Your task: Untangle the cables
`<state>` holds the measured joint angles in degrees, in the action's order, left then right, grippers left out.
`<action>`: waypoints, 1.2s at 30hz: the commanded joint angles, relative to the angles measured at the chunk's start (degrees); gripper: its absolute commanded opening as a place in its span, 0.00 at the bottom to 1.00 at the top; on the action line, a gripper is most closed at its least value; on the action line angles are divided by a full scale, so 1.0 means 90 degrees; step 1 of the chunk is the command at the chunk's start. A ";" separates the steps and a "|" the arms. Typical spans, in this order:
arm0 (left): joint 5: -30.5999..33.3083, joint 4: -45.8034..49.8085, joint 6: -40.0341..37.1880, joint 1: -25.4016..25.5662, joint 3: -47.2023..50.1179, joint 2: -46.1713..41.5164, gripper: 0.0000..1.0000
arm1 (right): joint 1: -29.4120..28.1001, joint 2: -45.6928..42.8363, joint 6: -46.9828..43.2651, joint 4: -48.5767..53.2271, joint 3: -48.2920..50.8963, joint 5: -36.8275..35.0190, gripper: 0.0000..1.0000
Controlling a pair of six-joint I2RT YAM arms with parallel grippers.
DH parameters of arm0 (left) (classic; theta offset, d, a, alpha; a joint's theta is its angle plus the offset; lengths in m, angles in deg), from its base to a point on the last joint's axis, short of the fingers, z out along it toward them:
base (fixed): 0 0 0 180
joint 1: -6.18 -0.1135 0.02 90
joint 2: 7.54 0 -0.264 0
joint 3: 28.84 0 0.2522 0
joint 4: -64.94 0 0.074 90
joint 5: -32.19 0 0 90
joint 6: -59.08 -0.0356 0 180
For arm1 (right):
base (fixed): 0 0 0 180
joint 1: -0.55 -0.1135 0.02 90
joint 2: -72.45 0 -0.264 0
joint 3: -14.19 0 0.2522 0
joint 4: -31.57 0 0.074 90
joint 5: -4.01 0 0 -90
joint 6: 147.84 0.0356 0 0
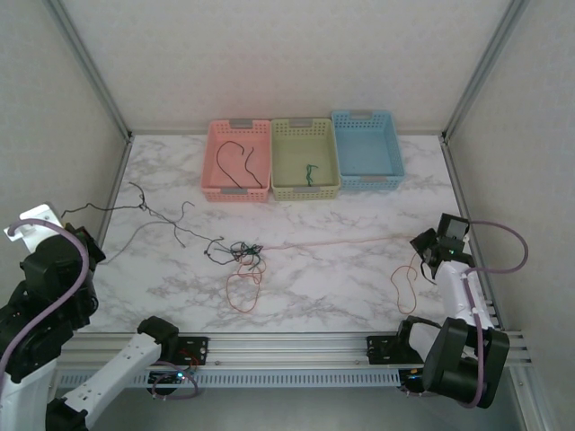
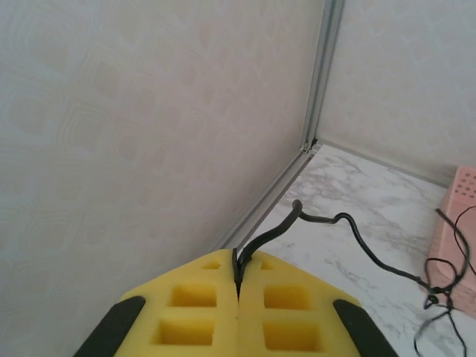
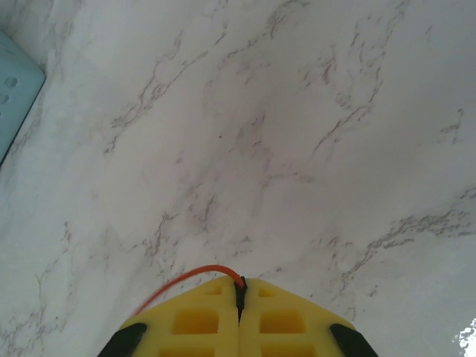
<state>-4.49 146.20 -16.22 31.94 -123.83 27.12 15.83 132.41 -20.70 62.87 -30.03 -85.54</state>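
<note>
Marble tabletop: L claw clenched on black cable, R claw clenched on orange cable; knot approx midway between, strands running left-right.

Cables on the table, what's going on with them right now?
Two robot arms hold the tangle from either side. The left gripper is shut on a black cable, the right gripper on an orange cable. The tangle lies mid-table, not yet undone. The pink basket holds two cables and the green basket one.
</note>
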 commanded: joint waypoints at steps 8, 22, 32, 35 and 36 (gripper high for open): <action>-0.3782 -0.0907 -0.0125 -0.0045 0.0244 0.0553 0.00 | -0.0403 0.0029 -0.0226 -0.0537 -0.0138 0.1133 0.00; -0.7275 -0.2548 0.0565 -0.0047 0.1696 0.1525 0.00 | -0.3058 0.0722 -0.1507 -0.0038 -0.1345 0.1816 0.10; -0.7565 -0.2759 0.0501 -0.0050 0.1780 0.1746 0.00 | -0.4214 0.0845 -0.2225 0.0512 -0.2110 0.1595 0.61; -0.7608 -0.2830 0.0522 -0.0050 0.1761 0.1774 0.00 | -0.4536 0.0832 -0.2483 0.0593 -0.2321 0.1664 0.62; -0.7619 -0.2851 0.0550 -0.0050 0.1751 0.1794 0.00 | -0.4659 0.0790 -0.2558 0.0448 -0.2296 0.1870 0.62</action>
<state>-71.11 122.91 -12.22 31.92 -108.25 43.25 -23.94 140.17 -39.89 66.11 -48.87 -70.62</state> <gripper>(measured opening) 0.047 0.617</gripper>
